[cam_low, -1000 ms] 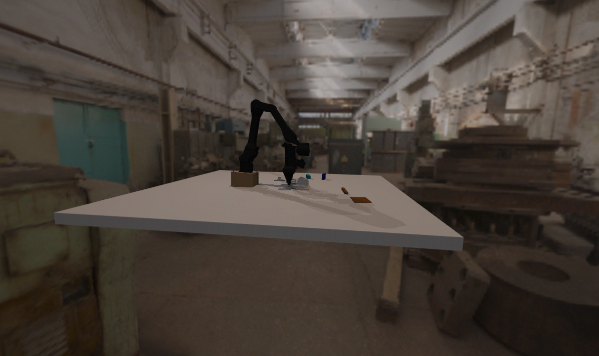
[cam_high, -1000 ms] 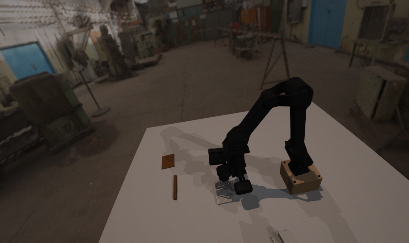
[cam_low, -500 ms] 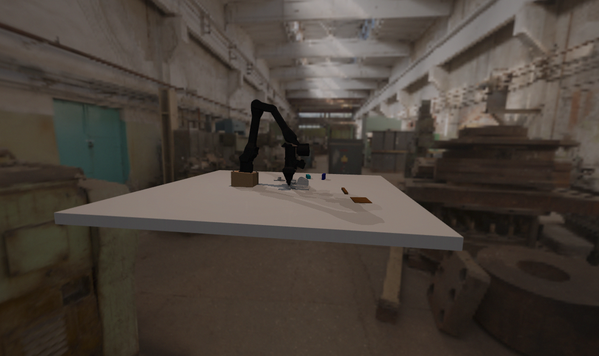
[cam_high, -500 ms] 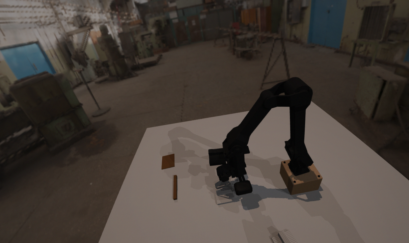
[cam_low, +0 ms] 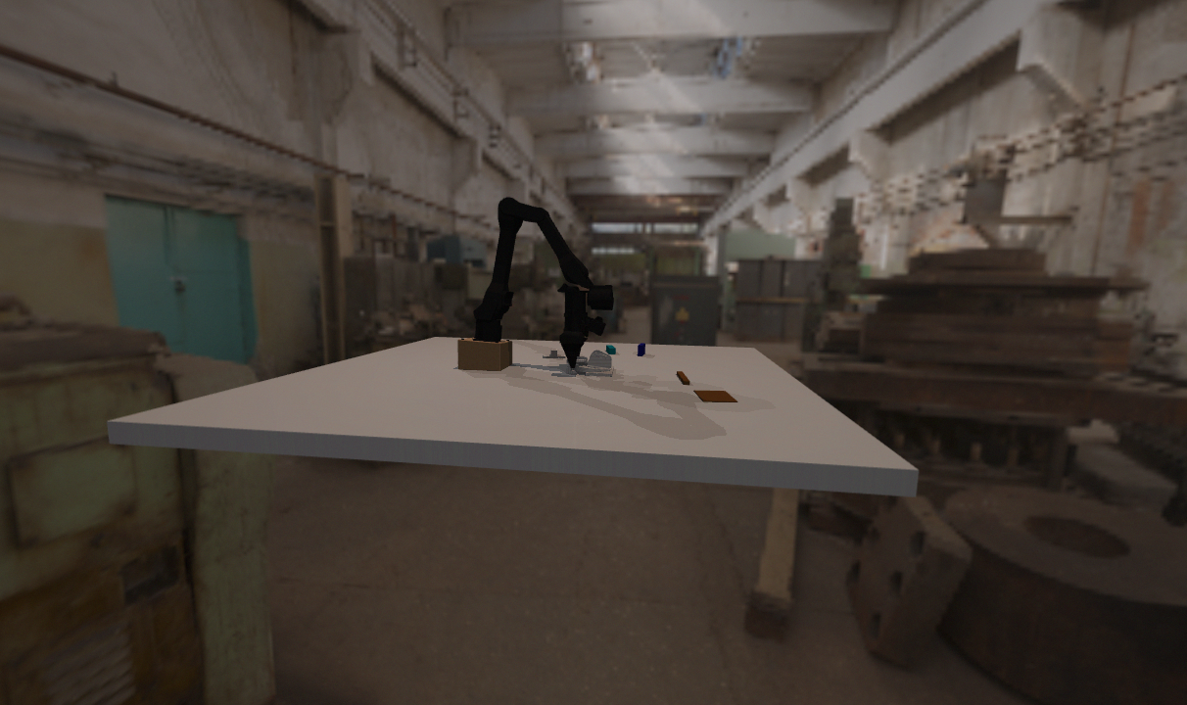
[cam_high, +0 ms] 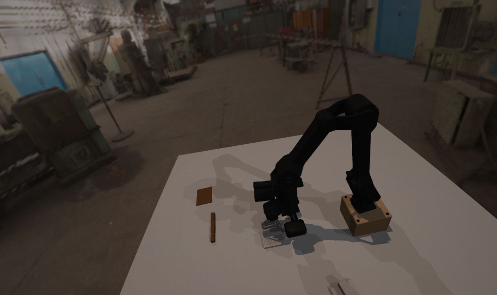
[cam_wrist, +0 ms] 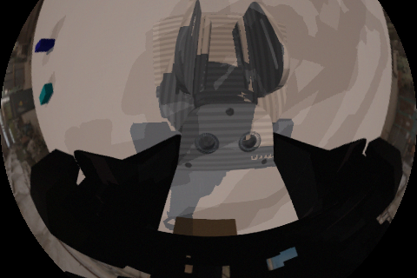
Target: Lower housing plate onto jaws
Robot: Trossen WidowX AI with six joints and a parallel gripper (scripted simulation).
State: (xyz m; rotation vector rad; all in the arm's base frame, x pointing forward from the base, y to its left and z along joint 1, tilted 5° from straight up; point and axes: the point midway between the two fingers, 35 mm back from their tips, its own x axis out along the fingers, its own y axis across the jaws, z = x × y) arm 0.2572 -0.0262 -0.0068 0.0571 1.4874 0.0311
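My gripper [cam_high: 293, 222] [cam_low: 572, 365] [cam_wrist: 225, 138] points down, shut on the grey housing plate [cam_wrist: 226, 122], with one finger at each side edge. The plate has two large round holes and looks roughly level in the wrist view. It hides what lies under it, so contact with the stubs cannot be told. Two grey jaws [cam_high: 269, 224] [cam_low: 599, 359] [cam_wrist: 268, 52] stand upright side by side, a gap between them, just beyond the plate's front edge. They are over a ribbed base [cam_high: 272, 242] [cam_wrist: 164, 44] on the table [cam_high: 176, 264] [cam_low: 360, 411] [cam_wrist: 104, 22].
A dark blue block [cam_low: 640, 349] [cam_wrist: 44, 45] and a teal block [cam_low: 610, 349] [cam_wrist: 46, 94] lie off to one side. A brown bar [cam_high: 213, 227] [cam_low: 683, 377] and brown square plate [cam_high: 204, 196] [cam_low: 715, 396] lie beyond the jaws. Another ribbed grey part [cam_high: 347, 287] lies apart.
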